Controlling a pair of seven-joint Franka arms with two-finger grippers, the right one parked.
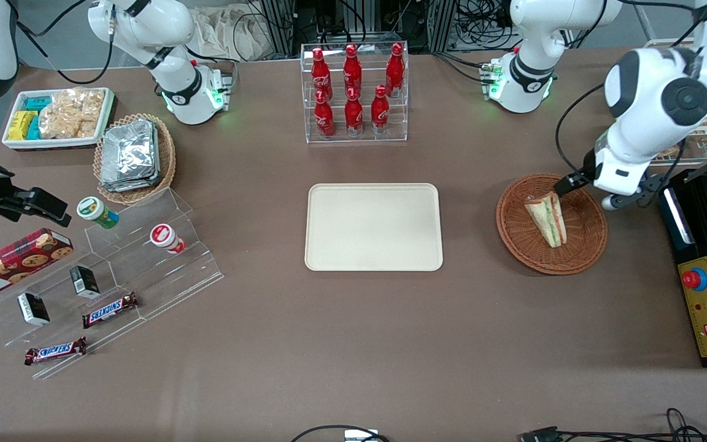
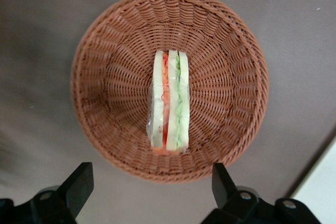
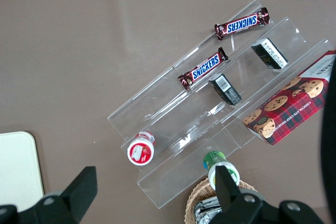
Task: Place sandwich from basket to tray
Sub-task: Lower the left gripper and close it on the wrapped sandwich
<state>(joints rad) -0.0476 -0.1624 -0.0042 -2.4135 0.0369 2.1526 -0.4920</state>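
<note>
Below the spread hand (image 2: 149, 190), sandwich (image 2: 169, 100) lies in basket (image 2: 105, 66)

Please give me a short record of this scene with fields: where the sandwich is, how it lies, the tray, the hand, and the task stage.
sandwich: inside the basket, standing on an edge, filling layers showing
tray: bare, beside the basket toward the parked arm's end
hand: above the basket, fingers spread wide, touching nothing
task stage: sandwich not yet grasped
bottle rack: red bottles, farther from the front camera than the tray
</note>
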